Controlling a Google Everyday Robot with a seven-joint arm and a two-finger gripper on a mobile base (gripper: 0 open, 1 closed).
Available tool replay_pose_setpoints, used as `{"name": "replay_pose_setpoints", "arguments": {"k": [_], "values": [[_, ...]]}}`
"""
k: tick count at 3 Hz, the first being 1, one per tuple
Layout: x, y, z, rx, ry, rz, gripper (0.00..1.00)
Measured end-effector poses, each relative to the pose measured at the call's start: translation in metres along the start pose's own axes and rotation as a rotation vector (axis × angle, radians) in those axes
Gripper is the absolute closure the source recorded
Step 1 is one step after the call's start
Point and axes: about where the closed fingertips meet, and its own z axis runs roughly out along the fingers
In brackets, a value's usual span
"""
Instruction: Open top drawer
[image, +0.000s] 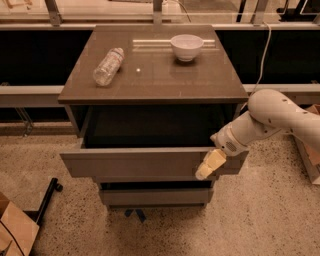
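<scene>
Your top drawer (140, 162) stands pulled out beneath the front edge of the table (160, 75). Your claw (210, 165) sits at the drawer front's right end, below the front right corner, presumably placed for pulling. Whether it is apart or together cannot be told.

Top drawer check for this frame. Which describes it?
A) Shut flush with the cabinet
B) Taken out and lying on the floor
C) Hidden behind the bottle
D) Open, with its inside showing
D: the top drawer has its front panel standing well forward of the cabinet top, with the dark inside showing behind it. The pincer is at the right end of that front panel.
</scene>
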Motion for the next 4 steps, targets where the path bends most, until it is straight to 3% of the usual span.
{"name": "replay_pose_setpoints", "arguments": {"k": [1,3,4], "values": [[0.0255,0.0183,-0.0044,-0.026,0.044,0.052,0.25],[0.0224,0.0197,-0.0087,-0.028,0.044,0.052,0.78],[0.0224,0.0200,-0.0078,-0.029,0.045,0.052,0.64]]}}
